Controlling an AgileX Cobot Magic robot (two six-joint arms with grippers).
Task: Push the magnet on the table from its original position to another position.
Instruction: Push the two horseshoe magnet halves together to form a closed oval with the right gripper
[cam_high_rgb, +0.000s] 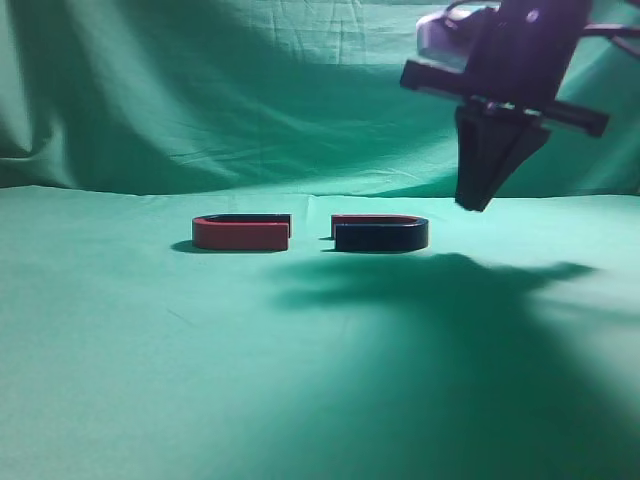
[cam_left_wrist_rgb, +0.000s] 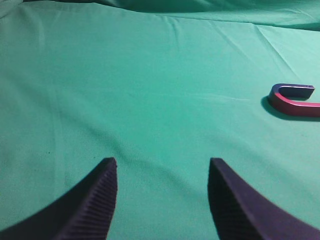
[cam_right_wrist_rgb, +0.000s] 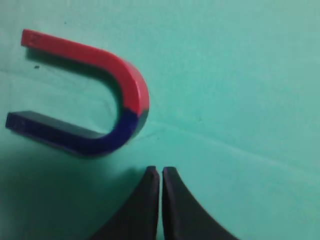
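Note:
Two red-and-blue horseshoe magnets lie flat on the green cloth with their open ends facing each other. The left magnet shows its red side. The right magnet shows its blue side. My right gripper is shut and empty, and hangs in the air above and to the right of the right magnet. In the right wrist view its tips are just past the magnet's curved end, not touching it. My left gripper is open and empty over bare cloth, with a magnet far off to its right.
A green cloth covers the table and hangs as a backdrop behind it. The right arm casts a broad shadow on the cloth at the front right.

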